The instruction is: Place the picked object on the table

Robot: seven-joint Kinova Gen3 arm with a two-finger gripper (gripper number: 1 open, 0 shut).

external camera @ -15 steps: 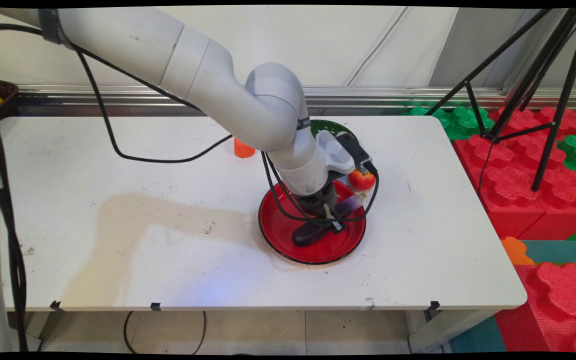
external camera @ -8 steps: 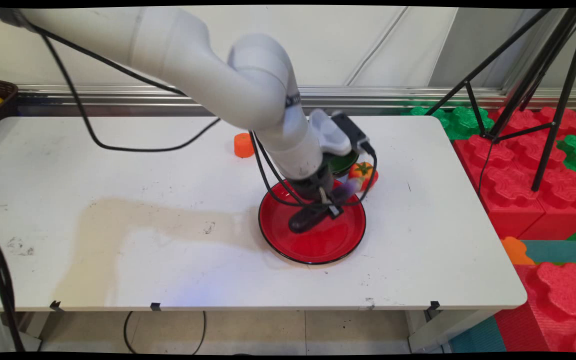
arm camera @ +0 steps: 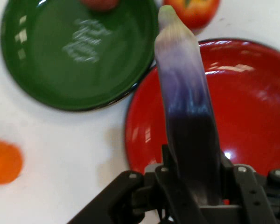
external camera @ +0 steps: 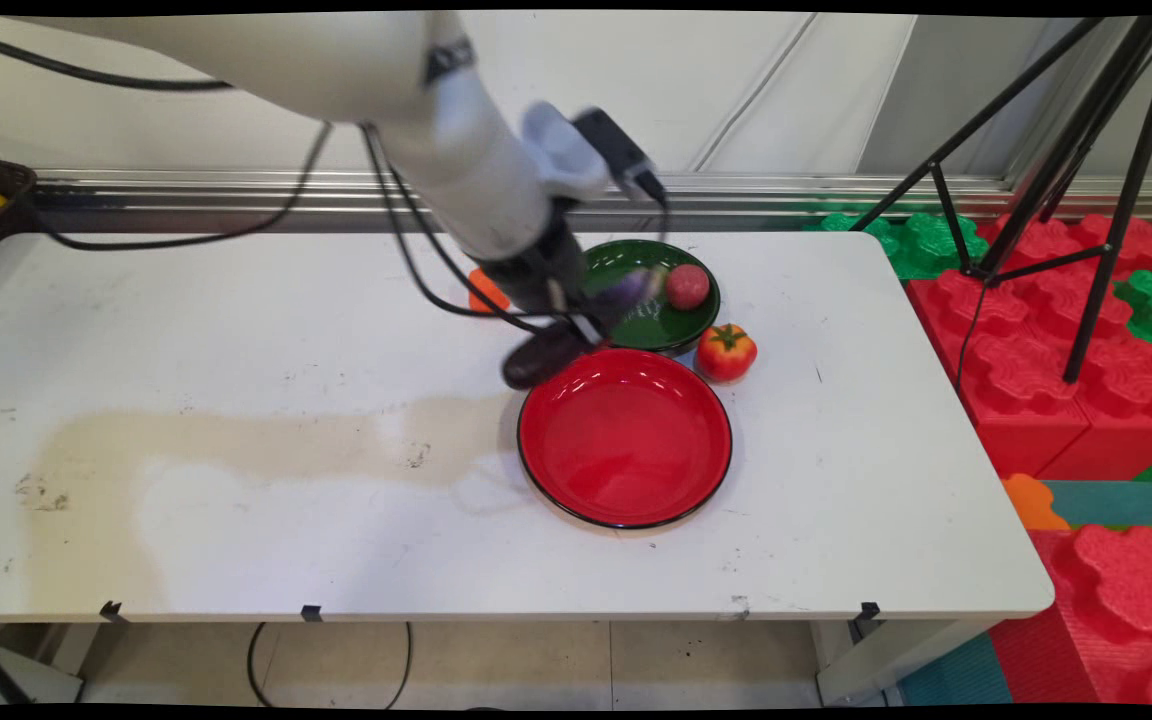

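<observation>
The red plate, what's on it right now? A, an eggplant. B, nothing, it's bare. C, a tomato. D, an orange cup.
B: the red plate shows only its bare red surface; the eggplant is clamped in the tool above the table, the tomato sits on the table beside the plate's far rim, and the orange cup stands apart from it.

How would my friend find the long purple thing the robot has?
Look at the white table, then at the round red plate and the round green plate behind it. Above their left edges, the black two-finger gripper grips the long purple toy eggplant. Unlike the round red fruits nearby, it is in the air.
</observation>
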